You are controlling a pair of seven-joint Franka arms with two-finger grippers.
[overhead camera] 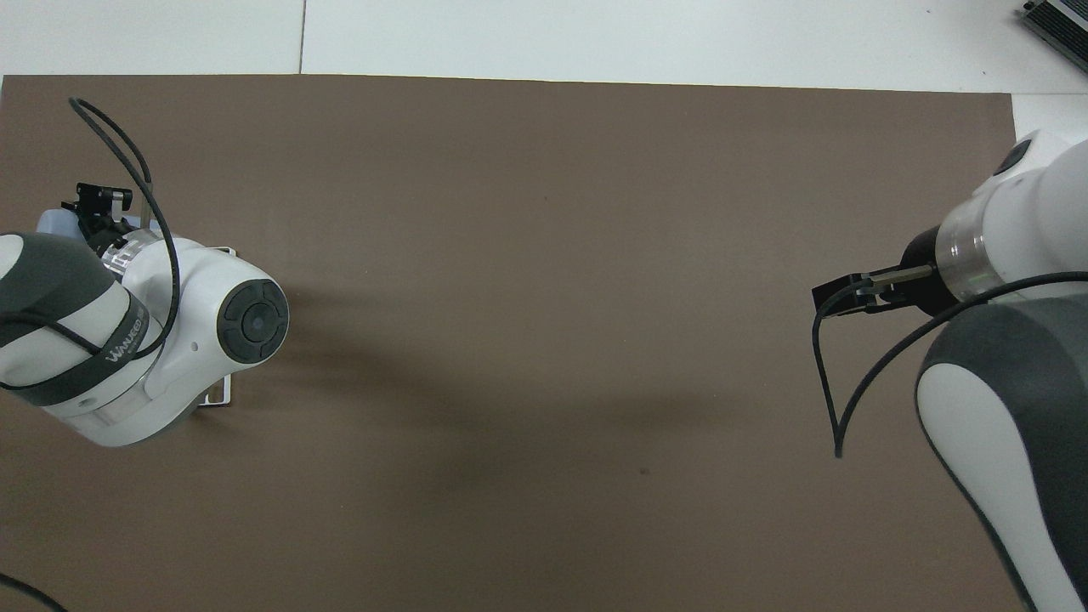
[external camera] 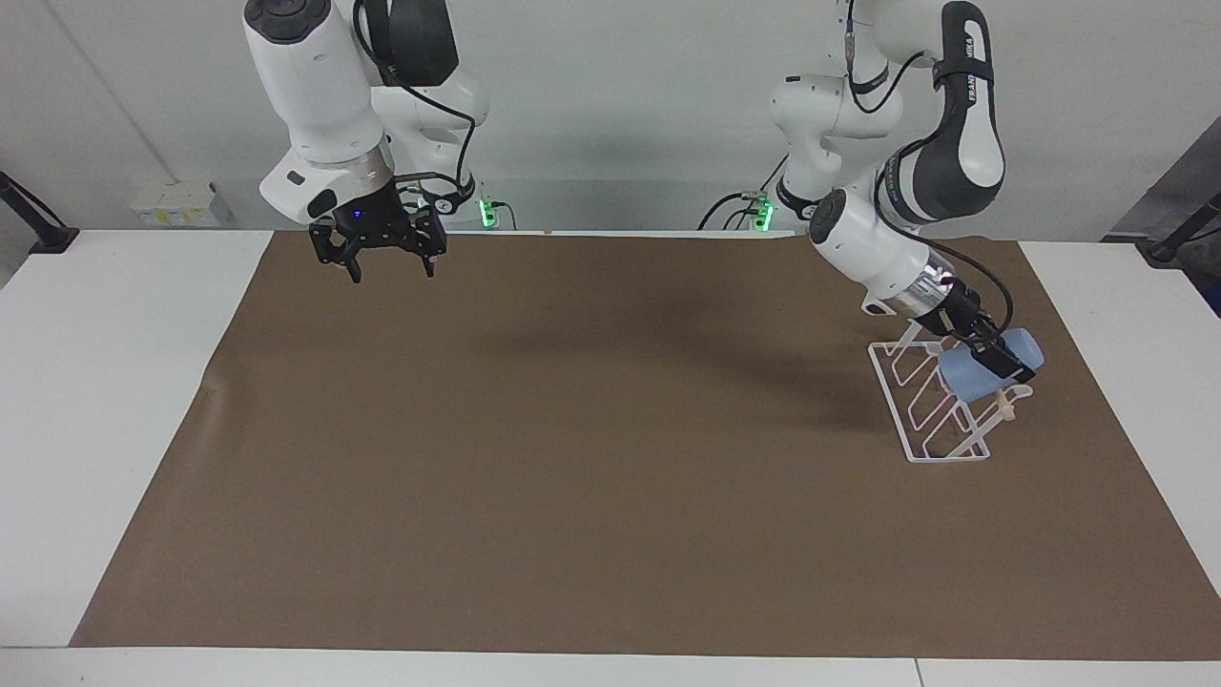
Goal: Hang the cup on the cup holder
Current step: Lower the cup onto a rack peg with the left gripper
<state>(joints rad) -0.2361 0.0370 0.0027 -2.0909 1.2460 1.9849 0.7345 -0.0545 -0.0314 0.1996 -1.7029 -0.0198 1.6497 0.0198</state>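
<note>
cup going onto the rack

left gripper (external camera: pixel 1000 359) grips the tilted cup (external camera: pixel 992 370) over the rack (external camera: pixel 930 410) at the left arm's end; slide its mouth fully down a prong before letting go. right gripper (external camera: pixel 380 250) waits, fingers spread.

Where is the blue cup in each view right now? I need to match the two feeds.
Facing view: the cup lies tilted on the cup holder, in the left gripper.
Overhead view: only a sliver of the cup shows past the left arm.
Shared landmark: the cup holder.
</note>
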